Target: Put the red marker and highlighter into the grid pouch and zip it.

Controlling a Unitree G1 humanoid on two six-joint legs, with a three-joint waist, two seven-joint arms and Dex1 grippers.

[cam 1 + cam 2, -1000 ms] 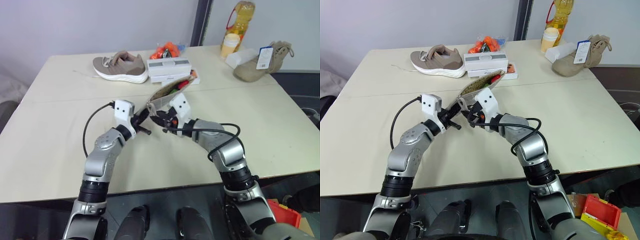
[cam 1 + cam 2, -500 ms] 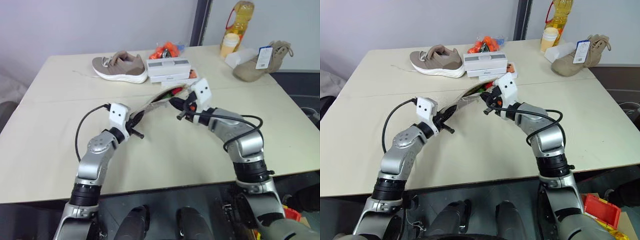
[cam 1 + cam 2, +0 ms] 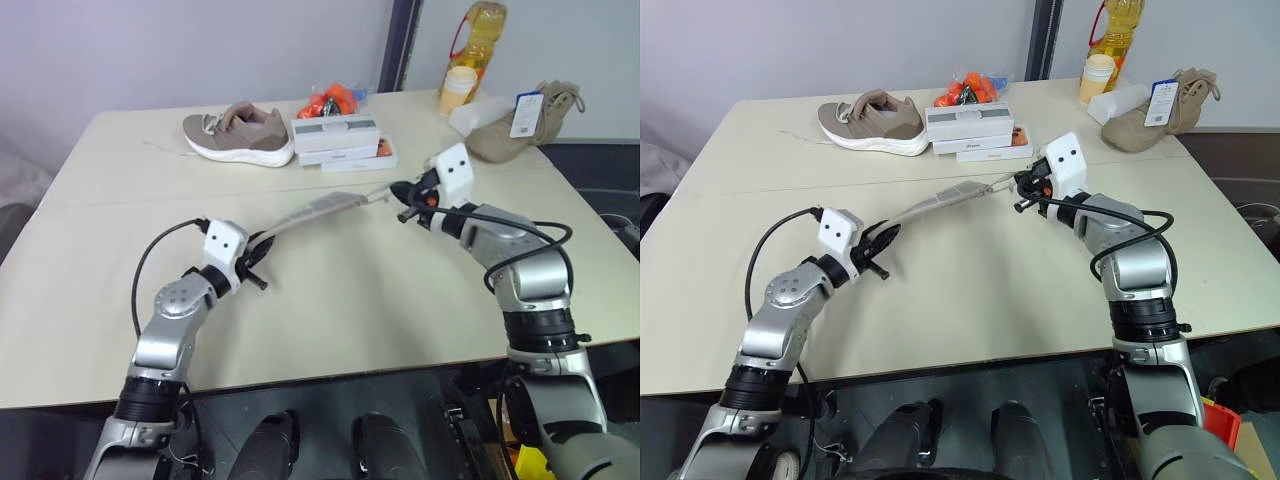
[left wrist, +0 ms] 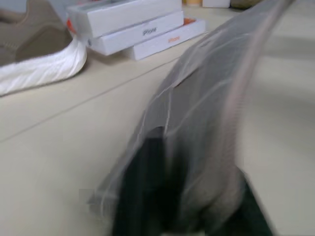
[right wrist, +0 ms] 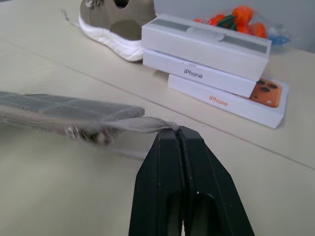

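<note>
The grid pouch (image 3: pixel 318 212) hangs stretched above the middle of the tabletop (image 3: pixel 330 300), held flat and nearly level between the two grippers, with its long axis slanting from the near left up toward the far right. The left gripper (image 3: pixel 256 250) clamps the pouch's near end; in the left wrist view the grey fabric with its thin white lines sits right between the black fingers (image 4: pixel 142 191). The right gripper (image 3: pixel 1023 186) has its fingers pressed tightly together on the thin cord (image 5: pixel 147 126) at the pouch's far end, and the cord runs taut from the fingertips back to the pouch body. The pouch looks closed along its length, and neither the red marker nor the highlighter can be made out, so whether they lie inside cannot be told. Toward the far edge of the tabletop, behind the pouch, stands a stack of white boxes (image 3: pixel 340 140), the lowest one showing an orange end. A beige sneaker (image 3: pixel 238 132) with a white sole lies just to the left of the boxes, and a bag of orange things (image 3: pixel 334 100) sits behind them. At the far right corner a tan boot (image 3: pixel 525 125) with a white tag lies on its side beside a small white tub (image 3: pixel 459 92) and a bottle of yellow oil (image 3: pixel 480 30)
</note>
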